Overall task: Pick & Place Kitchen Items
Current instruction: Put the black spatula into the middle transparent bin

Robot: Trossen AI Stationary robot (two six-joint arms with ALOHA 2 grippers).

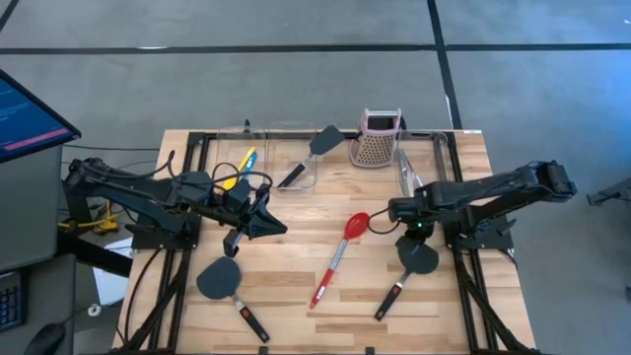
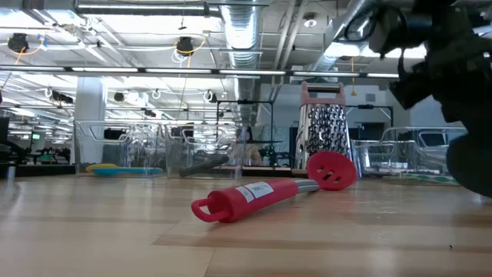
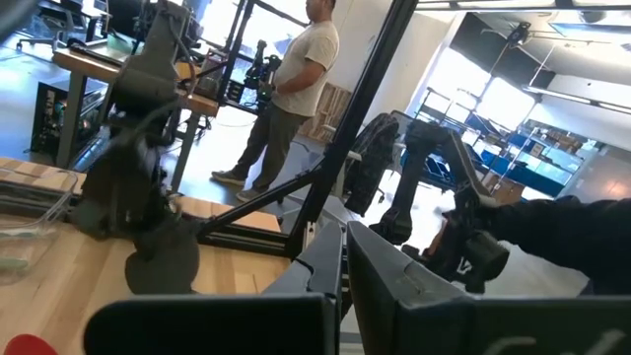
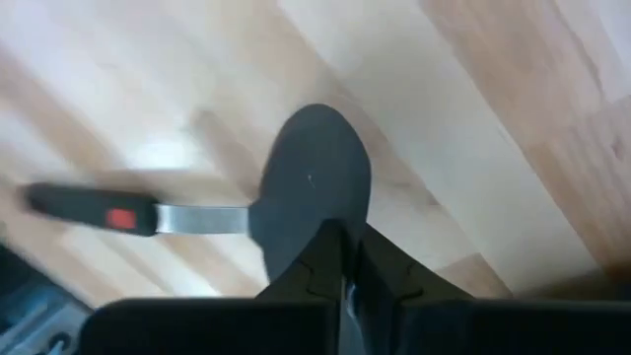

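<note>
Right claw (image 4: 345, 258) clenched, holding round black spatula (image 4: 314, 182) blade.

A pink-topped grater (image 1: 377, 139) stood at the wooden worktop's (image 1: 296, 306) far edge beside clear bins (image 1: 294, 158); a person (image 3: 286, 94) stood beyond.
</note>
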